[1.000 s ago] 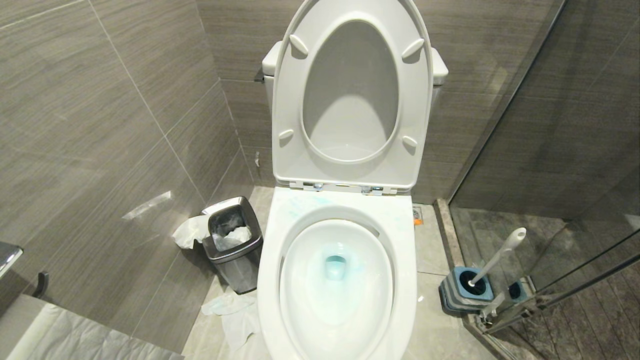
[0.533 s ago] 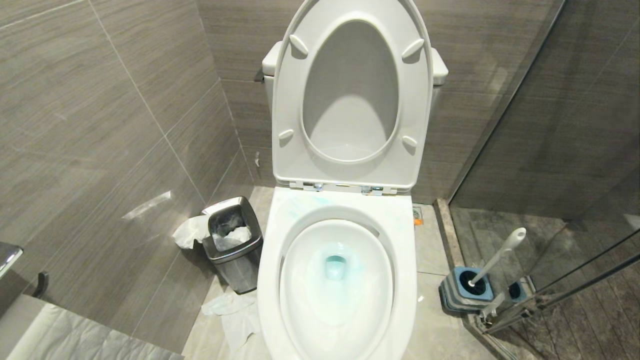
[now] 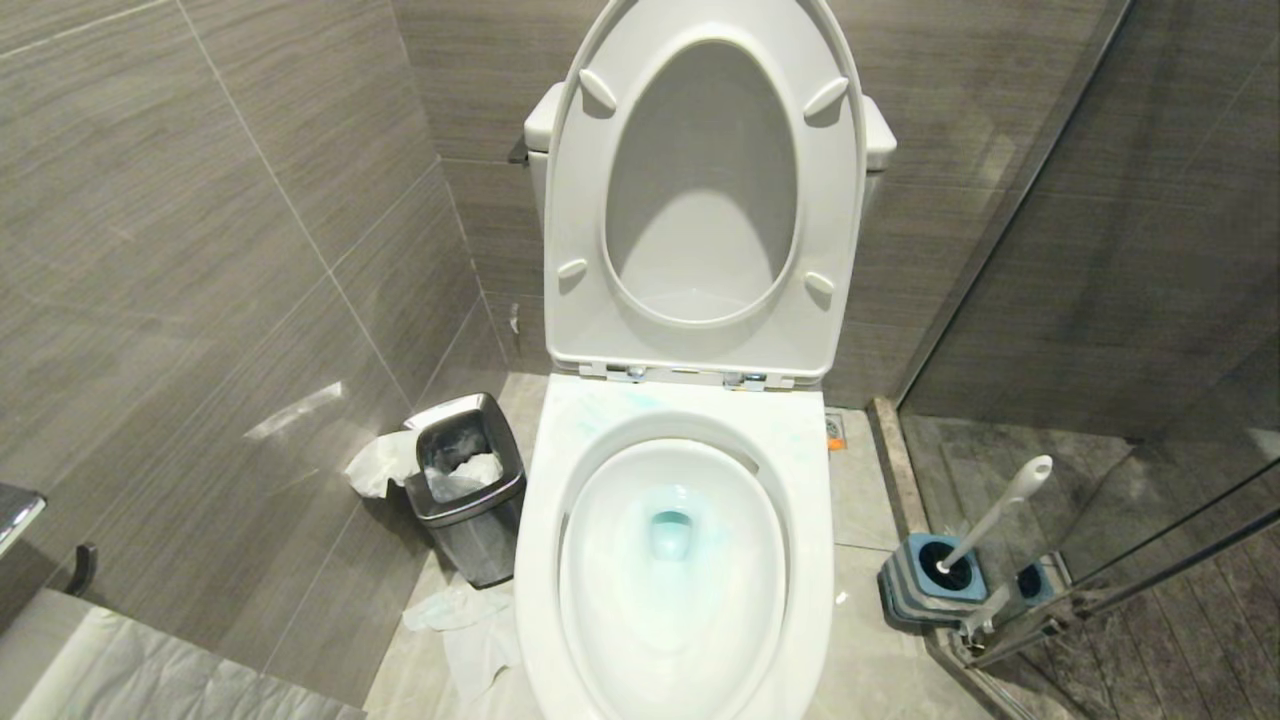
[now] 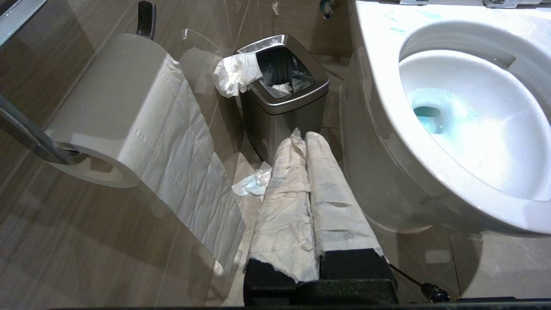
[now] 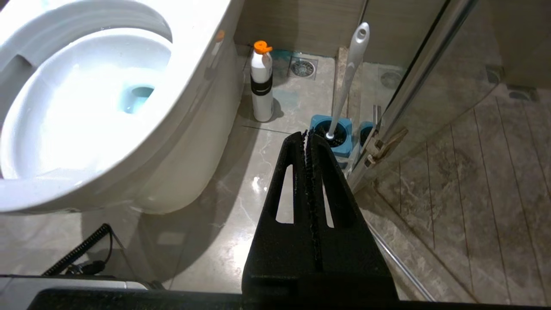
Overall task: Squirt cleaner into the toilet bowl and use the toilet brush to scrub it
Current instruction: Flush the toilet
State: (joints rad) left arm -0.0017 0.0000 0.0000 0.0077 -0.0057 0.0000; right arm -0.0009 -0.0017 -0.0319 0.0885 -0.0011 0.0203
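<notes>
The white toilet bowl [image 3: 545, 560] stands with seat and lid raised; blue-tinted water and faint blue streaks lie in its basin. The same toilet bowl [image 4: 379, 107] [image 5: 202, 77] shows in both wrist views. The toilet brush [image 3: 1000, 508] leans in its blue-and-grey holder [image 3: 905, 590] on the floor to the right; its white handle [image 5: 349, 73] rises from the holder. A white cleaner bottle [image 5: 261, 84] with an orange cap stands beside the bowl. My right gripper [image 5: 306, 134] is shut and empty, low over the floor near the holder. My left gripper [image 4: 301, 134], fingers wrapped in white paper, is shut beside the bowl.
A small steel bin [image 3: 468, 490] with paper in it stands left of the bowl, with crumpled tissue [image 3: 470, 625] on the floor. A toilet paper roll [image 4: 107, 112] hangs on the left wall. A glass shower door [image 5: 413, 86] and its frame stand close right of the holder.
</notes>
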